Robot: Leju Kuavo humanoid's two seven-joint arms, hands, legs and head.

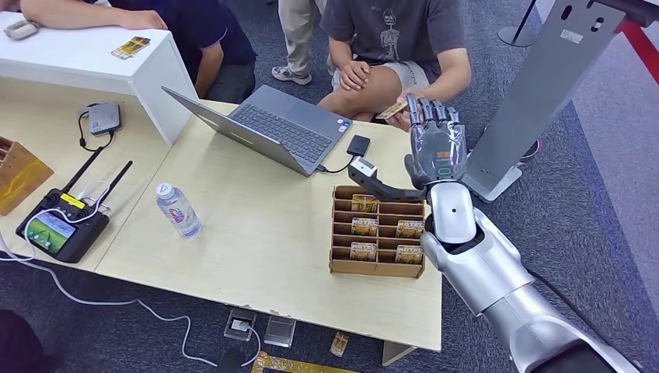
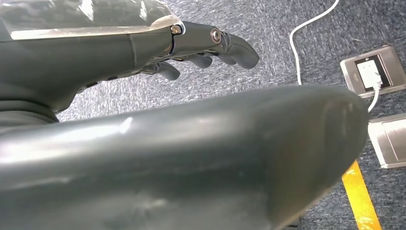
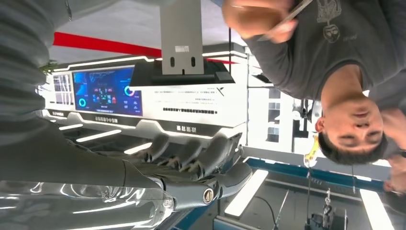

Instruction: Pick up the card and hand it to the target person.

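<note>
My right hand (image 1: 437,140) is raised past the table's far edge, fingers straight and apart, thumb out to the side, nothing in it. Just beyond its fingertips a seated person in a grey T-shirt (image 1: 396,31) pinches a tan card (image 1: 391,111) in one hand (image 1: 402,120). In the right wrist view that hand holds the card (image 3: 287,12) apart from my fingers (image 3: 191,158). A cardboard card rack (image 1: 339,233) with several cards stands on the table below my forearm. My left hand (image 2: 201,48) hangs over the carpet, fingers loosely extended and holding nothing.
An open laptop (image 1: 272,124) with a black adapter (image 1: 358,145) sits left of my hand. A water bottle (image 1: 178,210) and a black controller (image 1: 62,225) lie further left. A grey stand (image 1: 544,93) rises right of my arm. Another person leans on a white counter (image 1: 93,62).
</note>
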